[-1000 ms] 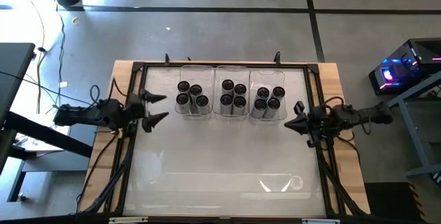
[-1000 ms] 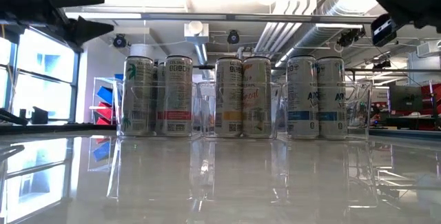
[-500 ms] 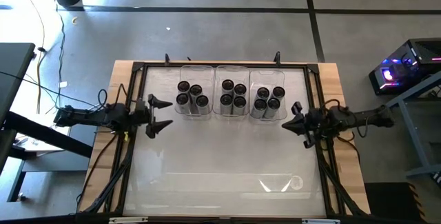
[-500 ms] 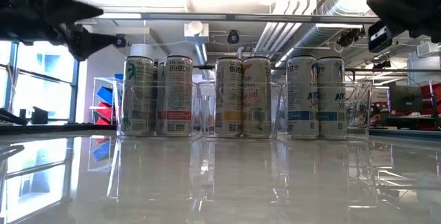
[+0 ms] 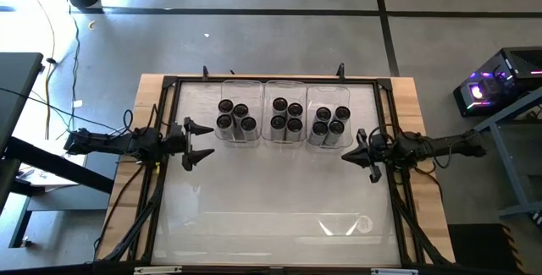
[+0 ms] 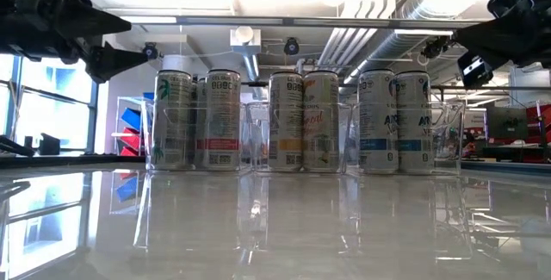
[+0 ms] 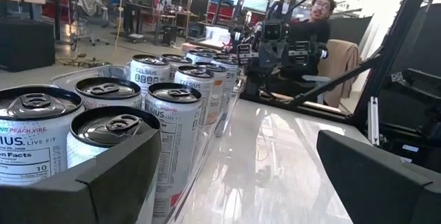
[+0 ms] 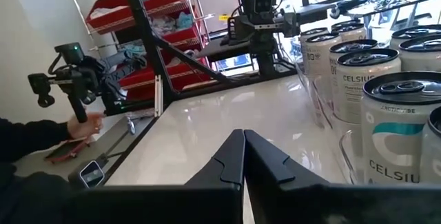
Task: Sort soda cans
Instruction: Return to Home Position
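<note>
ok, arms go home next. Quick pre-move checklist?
1. left gripper open, holding nothing: ok.
2. right gripper shut, holding nothing: ok.
3. Three bins side by side at the table's far edge: ok.
4. soda cans upright, four per bin: ok.
5. Gap between each gripper and the nearest bin: both sit close beside one, cannot tell.
6. person seated beyond the table, not over it: ok.
</note>
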`<state>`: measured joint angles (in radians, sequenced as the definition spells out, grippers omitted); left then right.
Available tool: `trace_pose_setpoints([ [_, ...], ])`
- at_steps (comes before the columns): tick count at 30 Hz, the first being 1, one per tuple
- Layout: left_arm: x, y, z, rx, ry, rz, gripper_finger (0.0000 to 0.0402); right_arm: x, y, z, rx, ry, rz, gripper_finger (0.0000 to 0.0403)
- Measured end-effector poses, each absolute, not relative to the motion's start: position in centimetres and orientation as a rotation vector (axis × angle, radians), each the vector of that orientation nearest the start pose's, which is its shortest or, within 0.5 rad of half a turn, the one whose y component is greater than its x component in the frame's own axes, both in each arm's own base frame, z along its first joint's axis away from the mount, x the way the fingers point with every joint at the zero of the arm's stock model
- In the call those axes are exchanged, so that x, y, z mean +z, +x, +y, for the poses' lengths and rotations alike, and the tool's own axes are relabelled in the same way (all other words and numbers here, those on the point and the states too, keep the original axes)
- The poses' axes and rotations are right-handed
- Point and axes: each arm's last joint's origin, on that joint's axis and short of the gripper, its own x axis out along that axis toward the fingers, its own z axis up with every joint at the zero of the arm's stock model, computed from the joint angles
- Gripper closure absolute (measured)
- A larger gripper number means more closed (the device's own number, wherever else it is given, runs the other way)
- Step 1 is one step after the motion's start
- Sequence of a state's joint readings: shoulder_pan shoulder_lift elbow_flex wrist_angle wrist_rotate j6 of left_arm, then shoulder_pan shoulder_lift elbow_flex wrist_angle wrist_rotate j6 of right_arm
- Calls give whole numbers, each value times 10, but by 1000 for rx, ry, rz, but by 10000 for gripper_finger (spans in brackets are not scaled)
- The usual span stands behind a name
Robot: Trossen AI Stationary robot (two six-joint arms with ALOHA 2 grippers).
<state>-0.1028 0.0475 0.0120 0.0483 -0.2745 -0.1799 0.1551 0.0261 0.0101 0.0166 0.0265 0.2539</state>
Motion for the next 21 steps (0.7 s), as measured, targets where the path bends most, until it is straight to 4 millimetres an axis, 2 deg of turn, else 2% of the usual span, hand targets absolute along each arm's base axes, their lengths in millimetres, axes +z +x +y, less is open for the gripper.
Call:
trace_pose_setpoints([
  [17,169,99,-2,170,-182,-28,19,166,98,14,125,256,16,403],
  [21,169,99,-2,170,-182,-28,19,167,98,14,114,138,7,402],
])
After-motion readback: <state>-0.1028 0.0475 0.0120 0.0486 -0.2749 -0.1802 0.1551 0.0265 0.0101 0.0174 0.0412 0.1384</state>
